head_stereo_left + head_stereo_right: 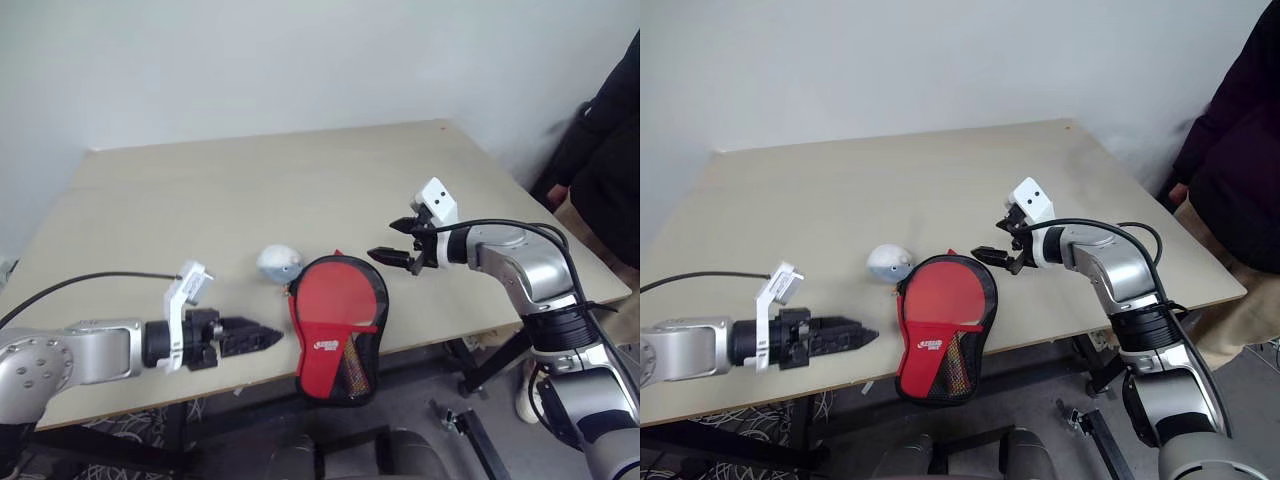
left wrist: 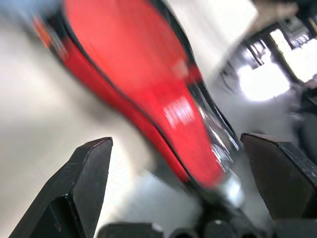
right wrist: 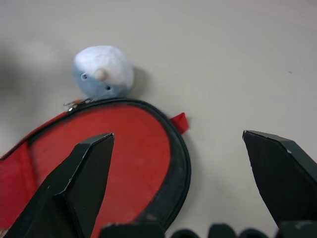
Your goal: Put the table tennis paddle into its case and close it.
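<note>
**A:** where's the case?

**B:** case lies flat at the near edge of the table, round red end on the board, narrow end hanging over the rim. It sits between my two grippers. Black zipper edging runs round it, red panel faces up. Can't make out the paddle as a separate thing from the red face

**A:** charm?

**B:** pale plush charm on the table, touching the case's round end on the side of my left arm, joined by a small metal clip

**A:** grippers?

**B:** left gripper just beside the case's left flank, low over the table edge, pointing at it, not touching. Wrist view shows the fingers spread wide, nothing between them. Right gripper hovers just off the case's round end on the other side, above the board, fingers spread wide too, holding nothing

**A:** anything else?

**B:** person in dark clothing standing off past my right arm, well apart from the case
</note>
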### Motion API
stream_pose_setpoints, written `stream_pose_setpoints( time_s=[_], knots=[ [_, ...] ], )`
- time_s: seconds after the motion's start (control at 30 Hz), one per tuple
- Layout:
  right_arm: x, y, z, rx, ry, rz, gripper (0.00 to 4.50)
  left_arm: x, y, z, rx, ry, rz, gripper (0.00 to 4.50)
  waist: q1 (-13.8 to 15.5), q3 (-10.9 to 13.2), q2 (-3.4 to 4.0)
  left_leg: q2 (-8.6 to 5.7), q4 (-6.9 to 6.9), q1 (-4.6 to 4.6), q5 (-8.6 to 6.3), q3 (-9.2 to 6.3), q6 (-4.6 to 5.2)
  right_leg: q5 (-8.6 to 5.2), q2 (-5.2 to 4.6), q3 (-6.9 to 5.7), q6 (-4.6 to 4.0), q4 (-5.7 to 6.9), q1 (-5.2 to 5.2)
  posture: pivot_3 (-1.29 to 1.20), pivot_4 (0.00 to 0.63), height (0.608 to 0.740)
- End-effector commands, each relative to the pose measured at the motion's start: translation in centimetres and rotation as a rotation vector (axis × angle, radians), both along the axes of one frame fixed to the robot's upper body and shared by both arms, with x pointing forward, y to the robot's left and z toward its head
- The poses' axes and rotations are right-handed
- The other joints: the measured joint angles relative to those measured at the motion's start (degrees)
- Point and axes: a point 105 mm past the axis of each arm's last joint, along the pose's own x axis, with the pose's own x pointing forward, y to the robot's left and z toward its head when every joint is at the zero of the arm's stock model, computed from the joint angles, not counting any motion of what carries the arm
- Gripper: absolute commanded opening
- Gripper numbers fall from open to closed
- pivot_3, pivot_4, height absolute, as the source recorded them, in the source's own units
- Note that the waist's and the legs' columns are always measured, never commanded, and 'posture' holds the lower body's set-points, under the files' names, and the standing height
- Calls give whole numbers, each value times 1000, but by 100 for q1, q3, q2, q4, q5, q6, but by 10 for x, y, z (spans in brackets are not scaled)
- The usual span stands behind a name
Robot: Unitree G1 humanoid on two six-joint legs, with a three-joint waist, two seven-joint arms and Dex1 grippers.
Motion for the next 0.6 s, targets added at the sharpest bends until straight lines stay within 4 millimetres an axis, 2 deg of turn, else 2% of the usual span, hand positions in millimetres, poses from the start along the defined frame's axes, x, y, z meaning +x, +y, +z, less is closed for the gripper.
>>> stream_pose_setpoints(
  time_s=[0.03, 0.2, 0.3, 0.4, 0.6],
  knots=[
    [-7, 1, 14, -1, -59, 78, 4500, 5, -16, -1, 43, -92, -63, 4449, -3, 0, -1, 0, 2, 0, 0, 1, 0, 0, 0, 2, 1, 1, 0, 0, 0, 740],
    [-4, -2, 16, -12, -65, 85, 4500, 11, -42, -3, 35, -185, -118, 4449, -19, -1, -4, 0, 4, 2, 2, 6, 4, 1, 4, 13, 2, 4, -2, 0, 0, 740],
    [1, -3, 17, -11, -68, 71, 4500, 23, -54, -9, 100, -271, -124, 4449, -11, -1, -4, 1, 12, 3, 10, 2, 18, 3, 7, 13, -2, 10, 0, 0, 0, 740],
    [2, -2, 18, -9, -70, 70, 4500, 38, -60, -10, 134, -358, -90, 4449, -9, -1, -4, 0, 23, 7, 18, -1, 34, 8, 7, 12, -2, 11, 12, 0, 0, 740],
    [7, -3, 19, -1, -78, 49, 4500, 48, -72, -22, 172, -410, -65, 4449, -10, -2, -5, -1, 35, 8, 21, -5, 44, 19, 5, 13, 5, 8, 21, 0, 0, 740]
  ],
)
